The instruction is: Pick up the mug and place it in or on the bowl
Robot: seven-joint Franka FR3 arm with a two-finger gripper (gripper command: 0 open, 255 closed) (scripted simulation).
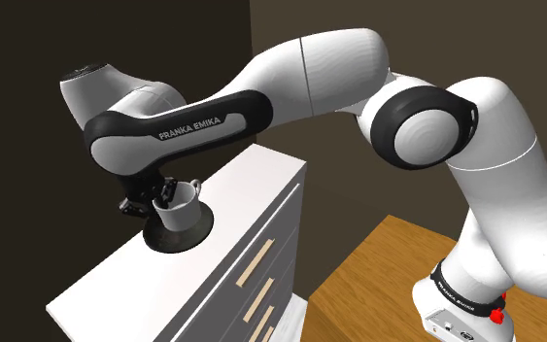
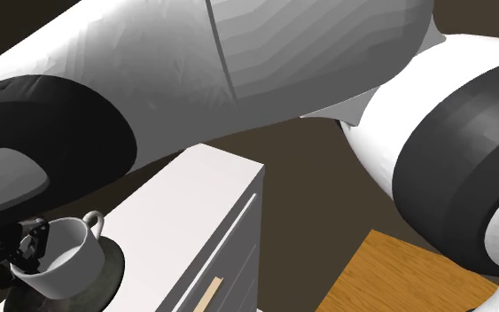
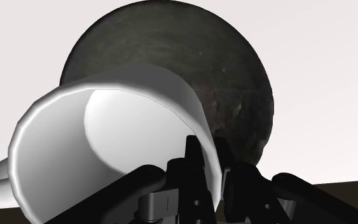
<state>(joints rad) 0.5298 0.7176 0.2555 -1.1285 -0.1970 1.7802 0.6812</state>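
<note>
- Shoulder view: gripper point(image 1: 156, 201) clenched on the rim of the white mug point(image 1: 178, 207). The mug hangs tilted right over the dark bowl point(image 1: 180, 239) on the white dresser point(image 1: 252, 189). Can't tell if the mug's base touches the bowl.
- Second exterior view: mug point(image 2: 61, 257) tilted, handle pointing away from the gripper point(image 2: 24, 250), bowl point(image 2: 107, 273) directly under it.
- Wrist view: fingers point(image 3: 194, 165) pinch the mug point(image 3: 107, 137) wall, one inside and one outside. The bowl point(image 3: 234, 83) sits behind the mug, roughly centred.
- Step judged: placing phase, transport looks done. The next move calls for a short descent until the mug seats in the bowl, then opening the jaws and lifting straight out so the rim doesn't snag.
</note>
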